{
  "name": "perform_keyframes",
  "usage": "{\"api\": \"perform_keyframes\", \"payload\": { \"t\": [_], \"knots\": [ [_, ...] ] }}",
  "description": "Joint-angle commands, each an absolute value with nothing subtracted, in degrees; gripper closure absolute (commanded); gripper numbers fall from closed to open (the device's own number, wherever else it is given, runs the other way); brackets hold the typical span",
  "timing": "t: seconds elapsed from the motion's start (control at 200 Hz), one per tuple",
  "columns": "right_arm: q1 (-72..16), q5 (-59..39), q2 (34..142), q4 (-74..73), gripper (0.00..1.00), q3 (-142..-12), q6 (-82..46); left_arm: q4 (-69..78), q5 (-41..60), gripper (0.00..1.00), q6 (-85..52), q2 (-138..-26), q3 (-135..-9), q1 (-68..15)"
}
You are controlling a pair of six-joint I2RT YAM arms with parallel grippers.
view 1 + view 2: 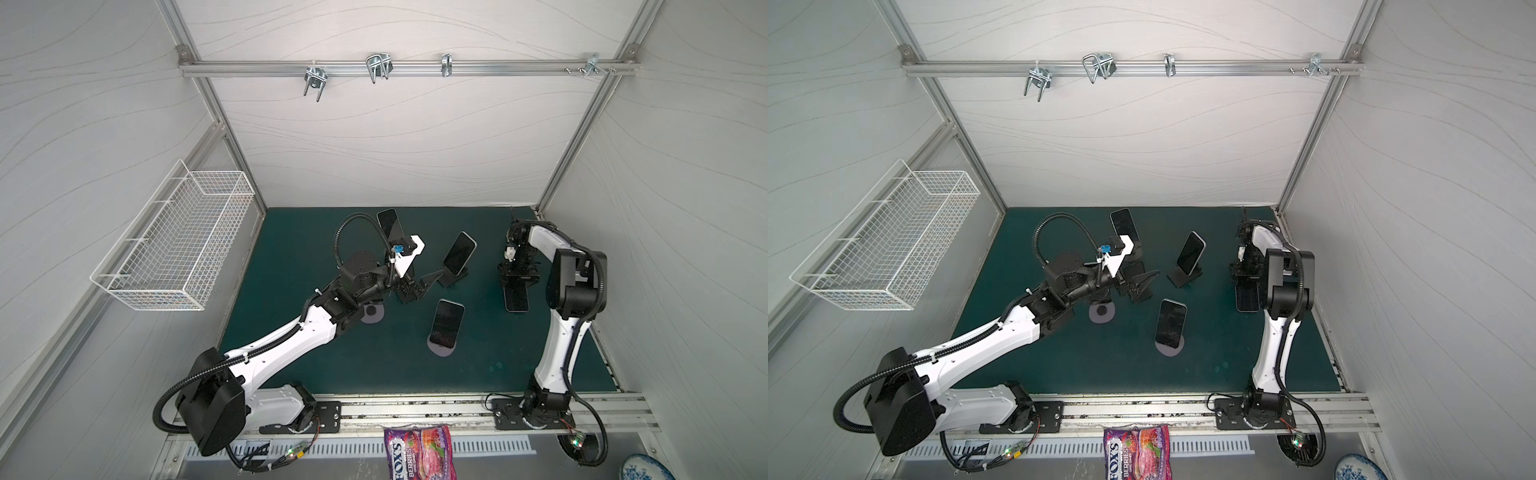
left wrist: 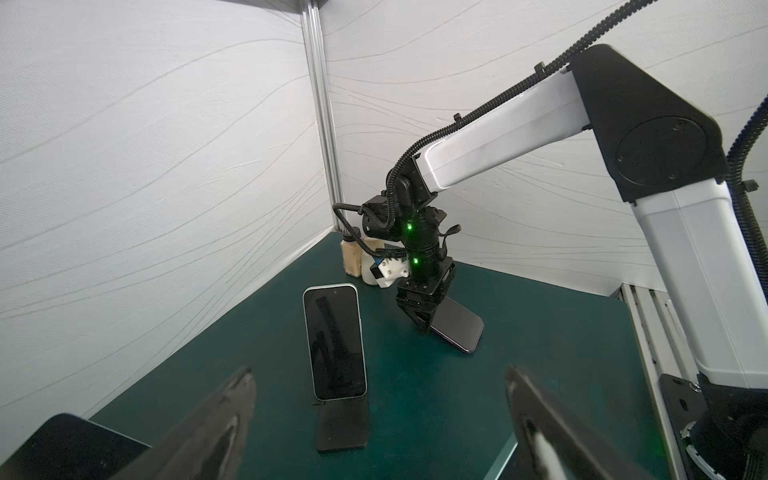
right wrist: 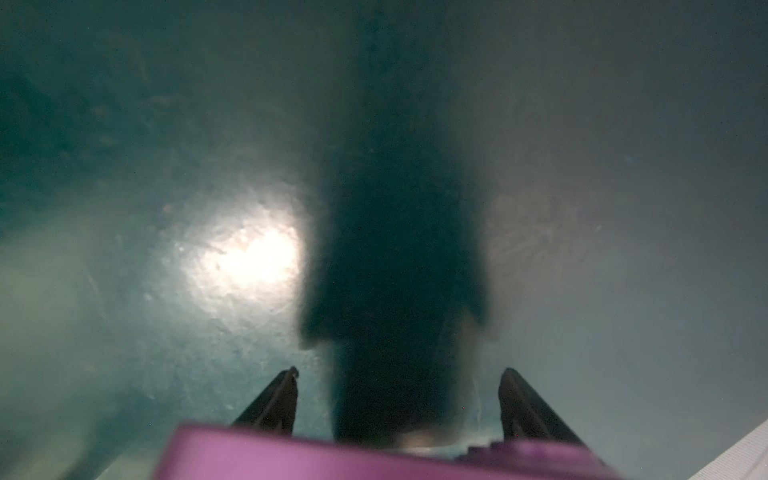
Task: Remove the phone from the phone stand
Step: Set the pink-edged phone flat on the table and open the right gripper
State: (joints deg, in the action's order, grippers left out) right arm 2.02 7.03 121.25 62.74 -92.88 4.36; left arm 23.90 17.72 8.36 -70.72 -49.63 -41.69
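Observation:
Three dark-screened phones lean on stands on the green mat: one on a black stand point(image 1: 451, 280) mid-mat point(image 1: 459, 253), one at the back point(image 1: 388, 222), one on a grey round stand point(image 1: 446, 323). My left gripper point(image 1: 422, 289) is open, low over the mat, just left of the middle phone point(image 2: 334, 340), which stands ahead of its spread fingers point(image 2: 224, 415) in the left wrist view. My right gripper point(image 1: 517, 284) is shut on a purple-edged phone point(image 1: 516, 301) across its width, tilted with its lower end at the mat point(image 2: 457, 324). That purple edge point(image 3: 332, 457) fills the right wrist view's bottom.
An empty grey round stand point(image 1: 372, 312) sits under my left wrist. A white wire basket point(image 1: 178, 241) hangs on the left wall. Two bottles point(image 2: 353, 257) stand in the back right corner. A candy bag point(image 1: 419, 453) and a blue patterned plate point(image 1: 646, 467) lie off the mat's front.

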Motion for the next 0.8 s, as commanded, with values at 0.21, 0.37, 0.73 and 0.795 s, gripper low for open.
{"api": "perform_keyframes", "payload": {
  "t": [0.21,0.37,0.73,0.795],
  "knots": [
    [2.3,8.3,123.7,63.5,0.27,-94.8,4.3,24.8,15.2,0.05,9.8,-67.1,-48.6,-41.9],
    [2.4,7.4,125.1,63.7,0.27,-95.6,4.4,22.5,14.6,0.05,10.3,-66.8,-48.9,-41.9],
    [3.0,7.6,125.2,63.4,0.20,-95.6,4.3,22.5,14.5,0.05,9.9,-67.3,-49.8,-41.9],
    [3.2,7.5,125.0,63.4,0.19,-95.6,4.2,22.6,14.3,0.05,9.8,-67.2,-49.7,-41.8]
  ]
}}
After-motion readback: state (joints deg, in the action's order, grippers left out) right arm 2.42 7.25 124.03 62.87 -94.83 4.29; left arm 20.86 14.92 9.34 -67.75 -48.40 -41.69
